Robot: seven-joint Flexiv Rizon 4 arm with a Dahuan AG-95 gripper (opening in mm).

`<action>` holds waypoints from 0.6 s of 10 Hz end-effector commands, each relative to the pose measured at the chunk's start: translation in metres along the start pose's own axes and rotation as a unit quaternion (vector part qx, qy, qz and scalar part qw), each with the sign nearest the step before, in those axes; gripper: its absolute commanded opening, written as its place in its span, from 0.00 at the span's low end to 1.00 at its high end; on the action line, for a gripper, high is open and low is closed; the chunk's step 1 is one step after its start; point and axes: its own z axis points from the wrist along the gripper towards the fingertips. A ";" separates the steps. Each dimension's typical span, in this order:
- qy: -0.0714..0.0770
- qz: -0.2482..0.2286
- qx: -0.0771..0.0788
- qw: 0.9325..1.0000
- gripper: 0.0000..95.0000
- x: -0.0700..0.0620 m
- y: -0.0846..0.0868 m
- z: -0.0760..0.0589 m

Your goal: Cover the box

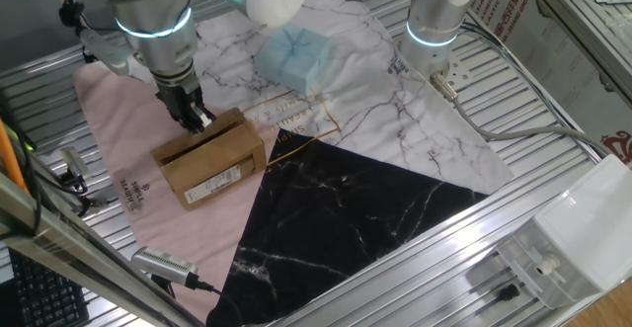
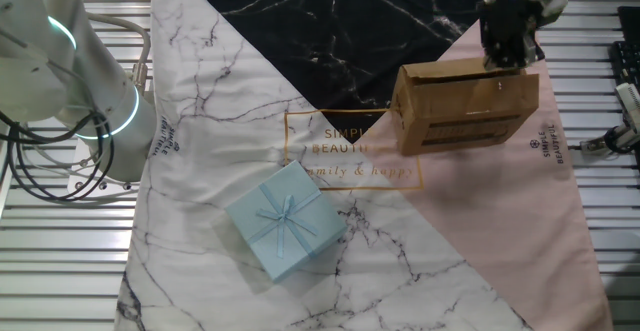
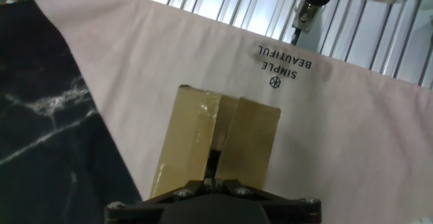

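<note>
We saw the box (image 1: 210,158) lying on the pink part of a printed cloth (image 1: 117,139) spread over the desk (image 1: 553,120), its white label facing outward on one long side in one fixed view. Its top flaps were folded down almost flat, with a dark slit left between them (the hand view showed this seam running away from the camera, with a strip of clear tape on the left flap). The gripper (image 1: 195,118) stood right at the box's top edge at one end, pointing downward; in the other fixed view it (image 2: 508,53) sat over the far upper rim of the carton (image 2: 464,105). How wide the jaws stood we could not tell, since the fingertips were hidden against the cardboard and the hand view showed only the black underside of the hand. A pale blue gift package (image 2: 285,220) with a ribbon bow rested on the white marbled area of the cloth, well apart from the box.
</note>
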 end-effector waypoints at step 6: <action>-0.009 0.025 -0.002 1.000 0.00 0.000 -0.001 0.000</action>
